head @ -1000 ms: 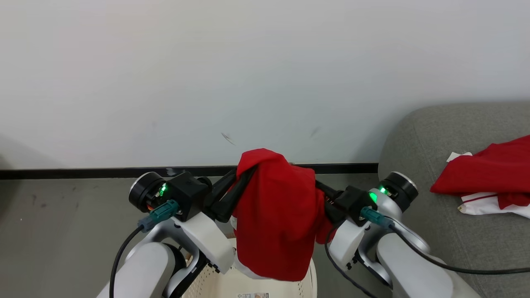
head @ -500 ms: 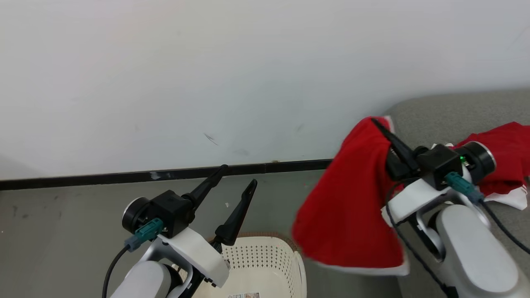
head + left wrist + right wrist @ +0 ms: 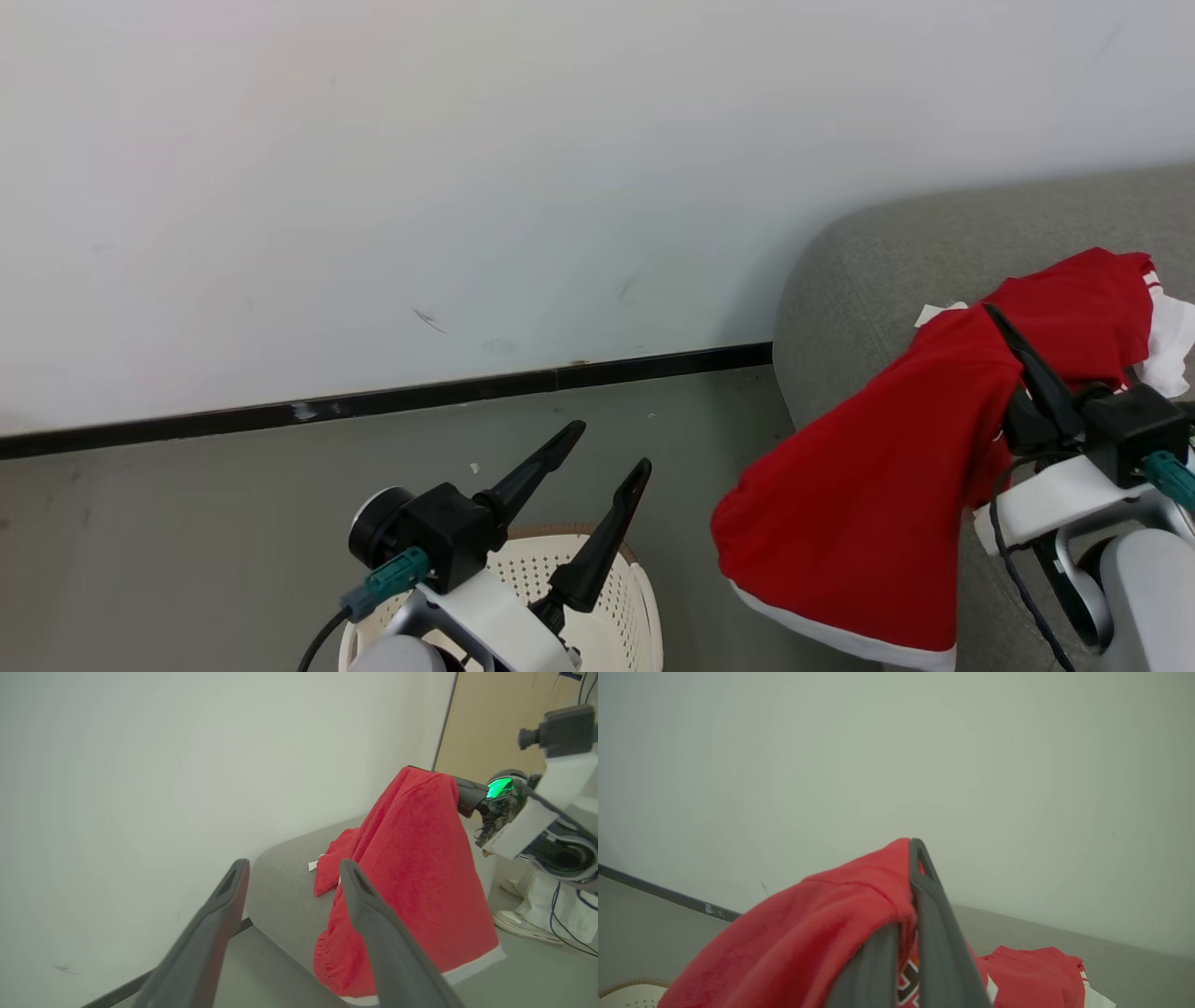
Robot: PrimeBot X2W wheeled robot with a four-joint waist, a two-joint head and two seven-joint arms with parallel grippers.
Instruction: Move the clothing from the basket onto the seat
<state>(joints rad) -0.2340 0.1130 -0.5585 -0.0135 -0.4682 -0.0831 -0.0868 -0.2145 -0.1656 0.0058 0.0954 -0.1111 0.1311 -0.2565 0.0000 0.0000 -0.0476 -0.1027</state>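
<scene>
1. Right gripper (image 3: 997, 319) is pinched tight on a red garment (image 3: 868, 523), holding it up in the air right at the near end of the grey sofa (image 3: 859, 280). Most of the cloth hangs down off the fingers, and the white hem dangles over the floor (image 3: 187, 551) beside the sofa, not on the cushion yet.
2. Left gripper (image 3: 611, 446) is spread wide with nothing in it, hovering above the basket (image 3: 627, 597).
3. Progress-wise, a second red garment (image 3: 1083, 289) already lies on the sofa, just behind the held one. So I'd say one down, one nearly there. It needs carrying further over the cushion and letting go.
4. Can't see much of the basket's inside. The left arm covers it and the head view cuts it off, so no idea if anything's left in there. Right arm is cropped at the edge too.
</scene>
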